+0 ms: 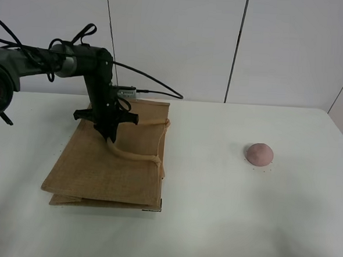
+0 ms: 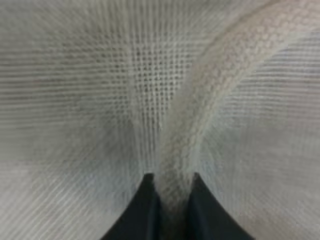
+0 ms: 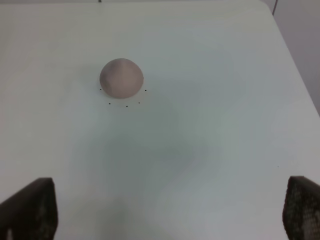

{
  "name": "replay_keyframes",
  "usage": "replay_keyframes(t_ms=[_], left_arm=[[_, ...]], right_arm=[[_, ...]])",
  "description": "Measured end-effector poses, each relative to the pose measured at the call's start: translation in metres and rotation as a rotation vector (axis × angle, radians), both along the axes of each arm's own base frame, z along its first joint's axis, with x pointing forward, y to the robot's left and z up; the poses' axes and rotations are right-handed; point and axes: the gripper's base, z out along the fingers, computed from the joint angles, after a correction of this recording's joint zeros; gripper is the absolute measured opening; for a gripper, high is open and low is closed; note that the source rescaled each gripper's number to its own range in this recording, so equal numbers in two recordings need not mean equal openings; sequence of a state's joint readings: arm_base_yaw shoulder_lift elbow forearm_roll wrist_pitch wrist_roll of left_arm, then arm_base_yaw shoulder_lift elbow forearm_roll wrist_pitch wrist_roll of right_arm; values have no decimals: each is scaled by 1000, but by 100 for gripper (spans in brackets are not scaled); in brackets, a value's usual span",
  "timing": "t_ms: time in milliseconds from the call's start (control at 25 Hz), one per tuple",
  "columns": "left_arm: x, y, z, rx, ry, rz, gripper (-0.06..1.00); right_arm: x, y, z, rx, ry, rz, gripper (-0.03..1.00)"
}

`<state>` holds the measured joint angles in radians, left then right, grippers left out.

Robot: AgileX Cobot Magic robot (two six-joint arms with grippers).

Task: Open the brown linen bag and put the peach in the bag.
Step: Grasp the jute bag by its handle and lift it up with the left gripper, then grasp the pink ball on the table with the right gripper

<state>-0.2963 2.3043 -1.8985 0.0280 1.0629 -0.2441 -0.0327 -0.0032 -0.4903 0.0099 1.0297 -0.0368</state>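
The brown linen bag (image 1: 108,165) lies flat on the left of the white table, its light-tan handles (image 1: 132,156) resting on top. My left gripper (image 1: 109,137) points down onto the bag's upper middle. In the left wrist view the gripper (image 2: 172,200) is shut on a rolled handle (image 2: 235,65), with the coarse weave (image 2: 75,100) close behind. The pink peach (image 1: 259,153) sits alone on the right of the table. In the right wrist view the peach (image 3: 121,77) lies well ahead of my right gripper (image 3: 167,210), which is open wide and empty.
The white table (image 1: 212,224) runs to a white panelled wall at the back. The left arm's black cable (image 1: 156,92) loops behind the bag. The table's right edge (image 3: 295,60) lies beyond the peach. The right arm does not show in the high view.
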Motion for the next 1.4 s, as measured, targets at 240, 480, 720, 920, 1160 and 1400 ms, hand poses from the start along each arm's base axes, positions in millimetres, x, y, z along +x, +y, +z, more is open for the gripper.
replay_keyframes(t_ms=[240,480,720,920,1160,1400], left_arm=[[2,0,100,-42,-191,-71,1],[-16,3,176,-106,-372,-108,1],[-53,12,243,-153,-520,-114,0],[-79,20,281,-171,-612,-124,0],[-87,22,290,-175,-635,-127,0],[-87,22,290,-174,-636,-130,0]], right_arm=[[0,0,0,0,0,0,100],[0,0,0,0,0,0,100],[0,0,0,0,0,0,100],[0,0,0,0,0,0,100],[2,0,0,0,12,0,100],[43,0,20,25,205,9,100]])
